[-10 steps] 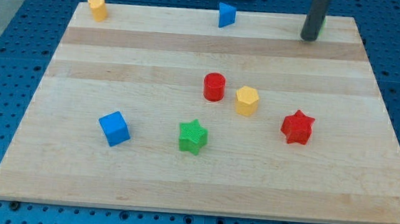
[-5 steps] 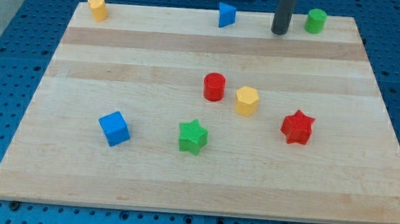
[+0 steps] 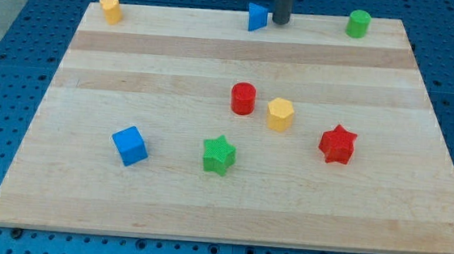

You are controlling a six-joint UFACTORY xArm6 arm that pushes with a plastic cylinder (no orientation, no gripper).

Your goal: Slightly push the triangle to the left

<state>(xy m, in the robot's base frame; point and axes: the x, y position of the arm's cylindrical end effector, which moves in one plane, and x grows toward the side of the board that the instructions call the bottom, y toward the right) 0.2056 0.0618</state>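
Blue triangle (image 3: 257, 16) sits at the board's (image 3: 206, 190) top edge with my tip (image 3: 281, 22), a bare rod clamping nothing, just to its right, so an off-centre shove could spin it off the edge; eight blocks: two each of blue, red, yellow, green.

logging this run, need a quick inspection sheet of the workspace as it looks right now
surface: wooden board, flat, on a blue perforated base
job's things: blue triangle at the view's top edge
clutter: yellow heart, green cylinder, red cylinder, yellow hexagon, red star, green star, blue cube
grippers: none; my tip sits just right of the triangle, contact unclear
cables: nothing seen
surroundings: pale floor at the top corners
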